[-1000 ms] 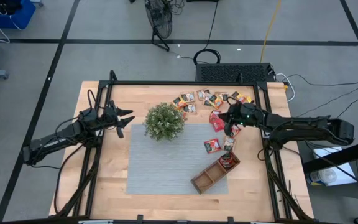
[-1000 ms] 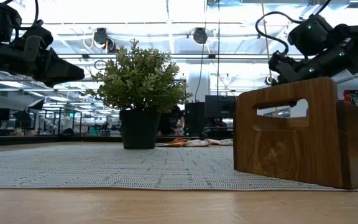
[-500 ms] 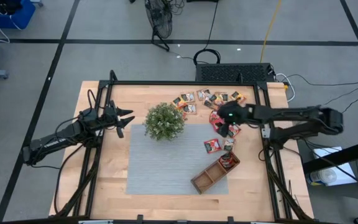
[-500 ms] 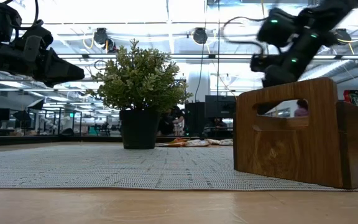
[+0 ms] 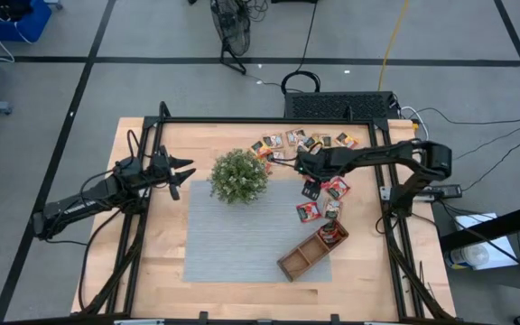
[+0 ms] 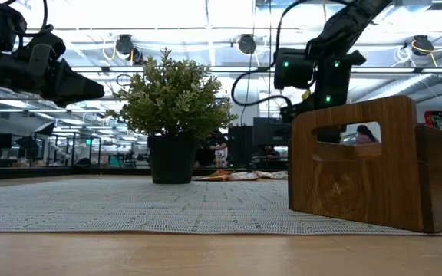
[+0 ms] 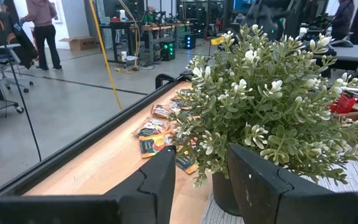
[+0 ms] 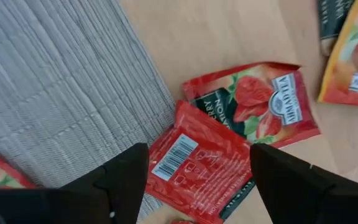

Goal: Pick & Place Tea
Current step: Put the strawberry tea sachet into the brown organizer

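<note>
Beside mat (image 8: 48,81), red strawberry-printed tea sachets (image 8: 219,155), overlapping

Grey floor (image 5: 152,36) crossed by dark tape lines; blue bin (image 5: 7,20) upper left; black fan stand (image 5: 231,32) top centre.

A robotics lab in a large open hall: grey floor (image 5: 197,99) marked with black tape, a wooden table (image 5: 138,271), benches with equipment (image 7: 148,28), ceiling lights (image 6: 244,42), cables (image 5: 477,122), a person (image 7: 42,31) walking beyond.
</note>
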You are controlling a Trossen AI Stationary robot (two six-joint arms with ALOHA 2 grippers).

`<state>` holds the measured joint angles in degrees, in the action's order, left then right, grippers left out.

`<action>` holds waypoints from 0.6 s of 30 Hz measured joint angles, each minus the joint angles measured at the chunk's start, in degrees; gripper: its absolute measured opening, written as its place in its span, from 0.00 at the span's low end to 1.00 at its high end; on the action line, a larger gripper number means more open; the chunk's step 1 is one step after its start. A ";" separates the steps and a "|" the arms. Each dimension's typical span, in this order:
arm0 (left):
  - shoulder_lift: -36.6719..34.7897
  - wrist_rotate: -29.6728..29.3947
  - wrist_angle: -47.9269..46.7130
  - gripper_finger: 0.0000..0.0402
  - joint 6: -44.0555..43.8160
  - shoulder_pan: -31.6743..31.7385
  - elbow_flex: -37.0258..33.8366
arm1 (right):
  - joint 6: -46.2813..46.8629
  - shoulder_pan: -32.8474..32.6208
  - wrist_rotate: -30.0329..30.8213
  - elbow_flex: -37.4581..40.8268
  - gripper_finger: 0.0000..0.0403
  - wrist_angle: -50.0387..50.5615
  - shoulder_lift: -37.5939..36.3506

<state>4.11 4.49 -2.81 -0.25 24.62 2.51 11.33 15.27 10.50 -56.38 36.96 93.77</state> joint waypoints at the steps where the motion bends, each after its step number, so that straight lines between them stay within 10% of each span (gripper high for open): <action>1: -0.01 0.00 0.00 0.37 0.00 -0.01 0.01 | 0.02 0.00 -0.01 -0.02 0.65 -0.16 0.49; 18: -0.01 0.00 0.00 0.37 0.00 0.00 0.02 | 8.90 2.54 -3.04 -0.04 0.64 3.30 2.72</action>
<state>4.11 4.49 -2.81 -0.25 24.62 2.52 20.23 17.80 7.46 -56.42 40.25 96.49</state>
